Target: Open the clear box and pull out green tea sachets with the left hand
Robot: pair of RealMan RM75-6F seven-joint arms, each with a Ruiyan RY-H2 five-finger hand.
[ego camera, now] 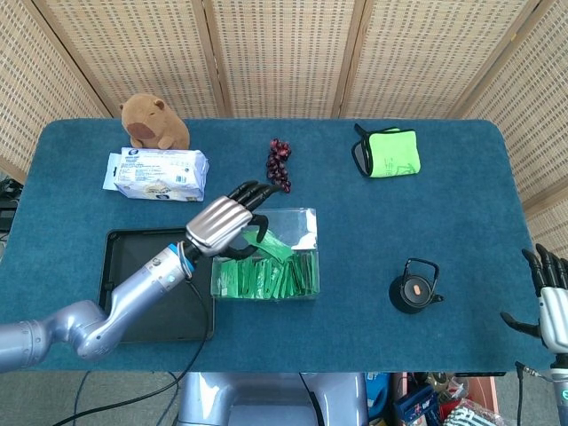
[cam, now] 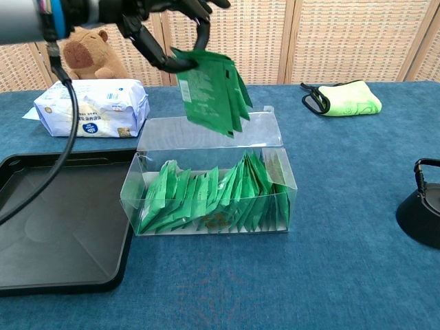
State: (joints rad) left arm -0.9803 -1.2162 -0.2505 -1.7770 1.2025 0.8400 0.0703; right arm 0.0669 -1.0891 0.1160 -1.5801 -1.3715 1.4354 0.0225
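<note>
The clear box [ego camera: 306, 266] [cam: 289, 189] stands open at mid-table, its lid [cam: 254, 129] folded back, with several green tea sachets [cam: 206, 199] upright inside. My left hand [ego camera: 217, 222] [cam: 161, 27] is raised above the box's left end and pinches a small bunch of green sachets [cam: 210, 89] [ego camera: 271, 246], which hang clear of the box. My right hand [ego camera: 552, 306] is far off at the table's right front corner, fingers spread, holding nothing.
A black tray [ego camera: 133, 266] [cam: 48, 220] lies left of the box. Behind it are a wipes pack [ego camera: 158, 174] and a capybara plush [ego camera: 153, 122]. Grapes [ego camera: 280, 164], a green pouch [ego camera: 389, 153] and a black teapot [ego camera: 414, 288] sit elsewhere.
</note>
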